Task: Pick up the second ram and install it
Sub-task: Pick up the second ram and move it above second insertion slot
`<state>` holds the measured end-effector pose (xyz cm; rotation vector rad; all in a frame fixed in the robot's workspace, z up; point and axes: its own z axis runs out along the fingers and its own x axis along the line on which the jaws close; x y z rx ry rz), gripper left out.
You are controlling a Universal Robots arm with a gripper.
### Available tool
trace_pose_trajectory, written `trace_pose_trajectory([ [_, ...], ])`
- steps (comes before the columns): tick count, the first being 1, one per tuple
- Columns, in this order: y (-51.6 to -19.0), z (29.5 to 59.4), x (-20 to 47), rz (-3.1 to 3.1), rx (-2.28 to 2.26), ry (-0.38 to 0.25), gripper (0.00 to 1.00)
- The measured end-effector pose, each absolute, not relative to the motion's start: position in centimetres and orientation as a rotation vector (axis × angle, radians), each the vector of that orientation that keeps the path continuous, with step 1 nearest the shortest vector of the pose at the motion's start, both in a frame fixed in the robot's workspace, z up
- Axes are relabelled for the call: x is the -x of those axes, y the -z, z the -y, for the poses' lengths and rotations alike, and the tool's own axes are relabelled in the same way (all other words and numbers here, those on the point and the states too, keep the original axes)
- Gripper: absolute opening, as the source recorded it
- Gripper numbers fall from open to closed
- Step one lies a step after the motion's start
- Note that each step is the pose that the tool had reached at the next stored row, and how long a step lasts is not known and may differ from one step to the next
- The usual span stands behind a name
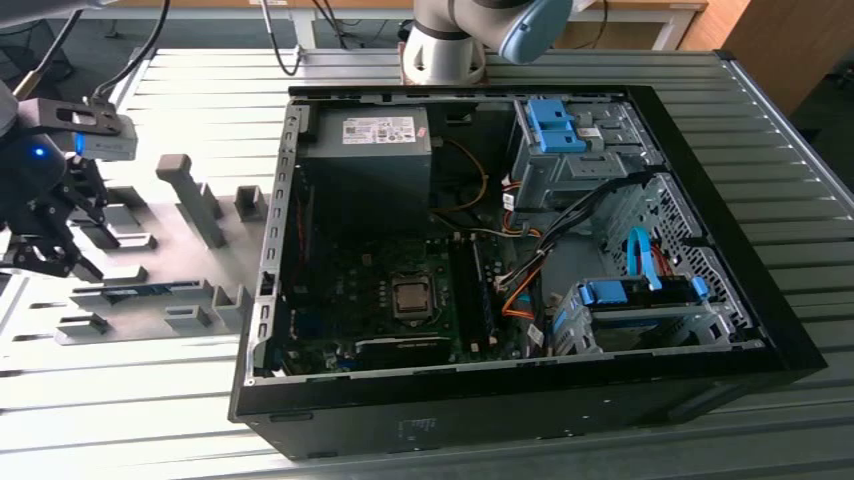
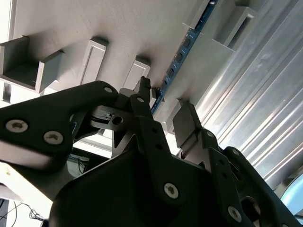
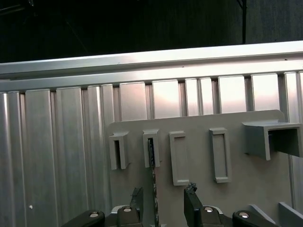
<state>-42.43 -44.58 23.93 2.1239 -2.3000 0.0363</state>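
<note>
1. The gripper (image 3: 164,201) hangs low over the grey holder plate (image 3: 199,142), its fingers apart on either side of the second ram (image 3: 152,175), clamping nothing.
2. The stick stands on edge in its holder on the worktop (image 1: 160,420).
3. Not yet lifted; fitting it into the open computer case (image 1: 534,400) is all left.

**Second ram** (image 1: 140,291): one thin, long, narrow blue-green circuit-board stick.

- **Pose:** it stands on its long edge, level.
- **Location:** it is seated in a low grey holder (image 1: 91,297) toward the exterior view's left.
- **Second wrist view:** the ram (image 2: 177,56) shows a blue face lined with small dark chips.
- **First wrist view:** the ram (image 3: 152,175) appears edge-on as a dark sliver. Its far end apparently sits inside a slotted holder block (image 3: 150,134), though contact there is hard to make out.
</note>
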Motion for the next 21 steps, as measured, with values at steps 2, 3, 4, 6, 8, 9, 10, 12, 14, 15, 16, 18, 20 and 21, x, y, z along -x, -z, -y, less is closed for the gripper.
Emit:
trace_pose_trajectory([
  [2, -23.8, 44.6, 42.4, 2.3, -2.124, -0.036, 0.47],
  [3, -23.8, 44.6, 42.3, 2.3, -2.124, -0.036, 0.47],
  [4, -23.7, 44.6, 42.3, 2.299, -2.125, -0.036, 0.47],
  [6, -23.5, 44.6, 42.3, 2.296, -2.128, -0.036, 0.47],
  [8, -23.4, 44.6, 42.3, 2.294, -2.131, -0.037, 0.47],
  [9, -23.3, 44.6, 42.3, 2.293, -2.133, -0.038, 0.47],
  [10, -23.2, 44.6, 42.3, 2.291, -2.136, -0.039, 0.47],
  [12, -23.0, 44.6, 42.3, 2.289, -2.141, -0.041, 0.47],
  [14, -22.7, 44.6, 42.3, 2.289, -2.142, -0.043, 0.47],
  [15, -22.5, 44.6, 42.3, 2.289, -2.143, -0.043, 0.47],
  [16, -22.4, 44.7, 42.3, 2.289, -2.142, -0.044, 0.47],
  [18, -22.1, 44.7, 42.3, 2.289, -2.142, -0.044, 0.47],
  [20, -21.8, 44.7, 42.3, 2.289, -2.143, -0.044, 0.47],
  [21, -21.6, 44.7, 42.3, 2.289, -2.142, -0.044, 0.47],
])
